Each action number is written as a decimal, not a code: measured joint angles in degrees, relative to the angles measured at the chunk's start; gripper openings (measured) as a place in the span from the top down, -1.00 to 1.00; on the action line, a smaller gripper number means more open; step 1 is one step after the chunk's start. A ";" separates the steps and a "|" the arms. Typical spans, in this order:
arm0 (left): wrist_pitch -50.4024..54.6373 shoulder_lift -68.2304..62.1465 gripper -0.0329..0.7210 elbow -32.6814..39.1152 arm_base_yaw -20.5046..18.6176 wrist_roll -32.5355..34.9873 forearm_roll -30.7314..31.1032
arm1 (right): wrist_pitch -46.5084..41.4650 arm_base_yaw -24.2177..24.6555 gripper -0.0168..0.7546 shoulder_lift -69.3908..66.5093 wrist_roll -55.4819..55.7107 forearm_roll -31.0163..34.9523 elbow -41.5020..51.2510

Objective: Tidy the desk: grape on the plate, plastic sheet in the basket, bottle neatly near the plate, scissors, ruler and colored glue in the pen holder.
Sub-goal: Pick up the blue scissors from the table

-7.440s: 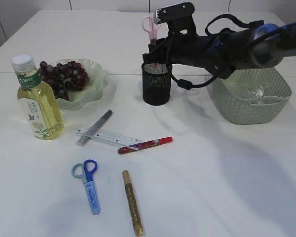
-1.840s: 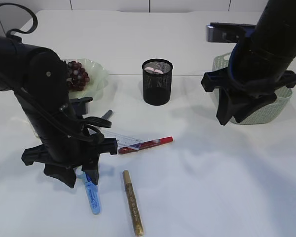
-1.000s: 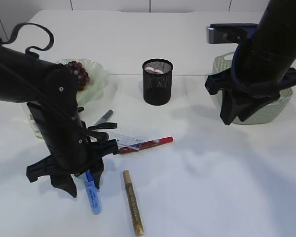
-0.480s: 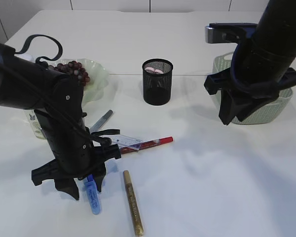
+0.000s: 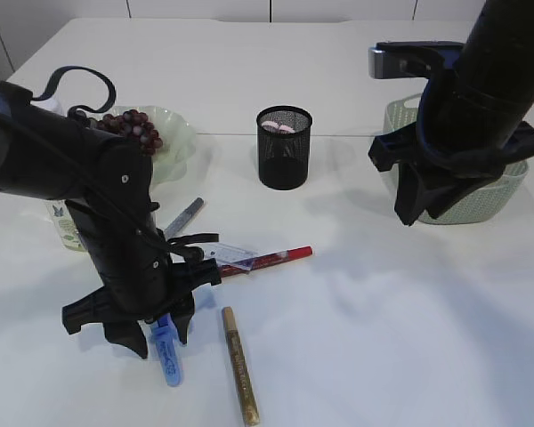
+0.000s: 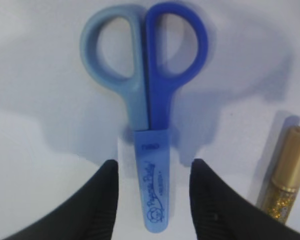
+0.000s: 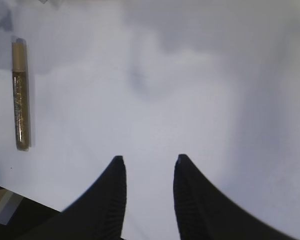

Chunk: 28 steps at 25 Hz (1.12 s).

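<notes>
Item: blue scissors (image 6: 149, 120), lying flat on the white surface (image 5: 409, 338), blades closed inside a light-blue sheath. Position relative to the left gripper (image 6: 152, 200): directly beneath it, the sheathed blade end lying between the two black fingers (image 6: 102, 200), the finger loops pointing away from the wrist camera. Long axis ran along the camera's line of sight, so the fingers flanked the narrow sheath on either side, squarely across its width. Left gripper: released, jaws parted with a gap either side of the sheath, nothing grasped; contact with the sheath not evident. Right gripper (image 7: 149, 165): released likewise, empty, hanging over bare surface beside the basket (image 5: 494, 191), well apart from the scissors. Nearer arm: the left, by a wide margin. Adjacent item: gold glitter glue (image 6: 285, 175), just beside the scissors. Destination: mesh pen holder (image 5: 284, 148), across the surface beyond the ruler (image 5: 230, 253).
</notes>
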State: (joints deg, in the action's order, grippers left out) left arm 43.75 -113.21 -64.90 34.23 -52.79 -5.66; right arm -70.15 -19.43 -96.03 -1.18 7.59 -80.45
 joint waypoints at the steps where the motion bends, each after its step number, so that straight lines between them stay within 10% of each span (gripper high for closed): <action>1: 0.00 -0.14 0.00 0.00 0.00 0.00 0.00 | 0.00 0.00 0.25 0.00 0.00 0.00 0.00; 28: -0.95 -1.25 0.05 0.00 0.20 0.00 0.21 | 0.00 0.00 0.24 0.00 -0.17 0.04 0.00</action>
State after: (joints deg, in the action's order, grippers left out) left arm 42.80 -114.47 -64.90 34.43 -52.79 -5.45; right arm -70.15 -19.43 -96.03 -1.36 7.63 -80.45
